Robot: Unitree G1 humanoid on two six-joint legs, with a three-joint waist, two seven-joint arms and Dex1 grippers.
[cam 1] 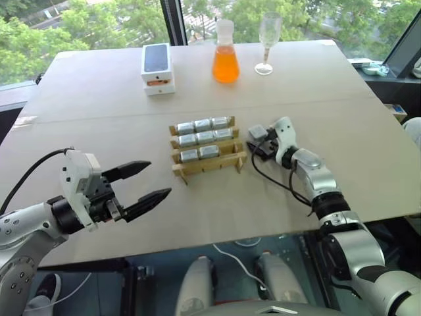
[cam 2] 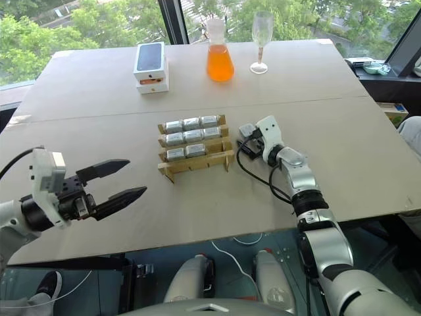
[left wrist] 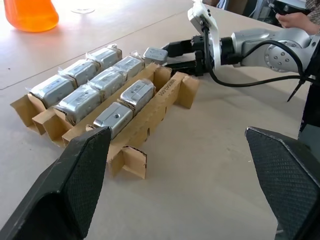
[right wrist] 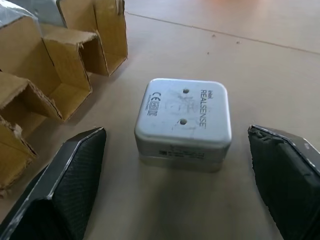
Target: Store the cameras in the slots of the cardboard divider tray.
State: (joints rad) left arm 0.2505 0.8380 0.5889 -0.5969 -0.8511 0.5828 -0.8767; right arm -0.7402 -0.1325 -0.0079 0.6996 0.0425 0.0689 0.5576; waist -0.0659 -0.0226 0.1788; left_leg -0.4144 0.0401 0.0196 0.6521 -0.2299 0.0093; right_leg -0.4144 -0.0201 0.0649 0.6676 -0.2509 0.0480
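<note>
Right wrist: rounded matte-metal camera (right wrist: 183, 121)

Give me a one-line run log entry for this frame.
tray: eight cameras slotted, one slot free | last camera: on table beside tray | right gripper: open around it | left gripper: open, empty

Matt metal camera (right wrist: 182, 122) (raw cardboard tray (left wrist: 165, 95))

At the far side of the counter (cam 1: 99, 85) stands a white phone box with a black top (cam 1: 158, 67). Near it, toward the right, a conical flask of orange liquid (cam 1: 225, 52) stands upright, with an upright clear stemmed glass (cam 1: 267, 41) just beside it. Green trees (cam 1: 79, 26) show through the window beyond.
</note>
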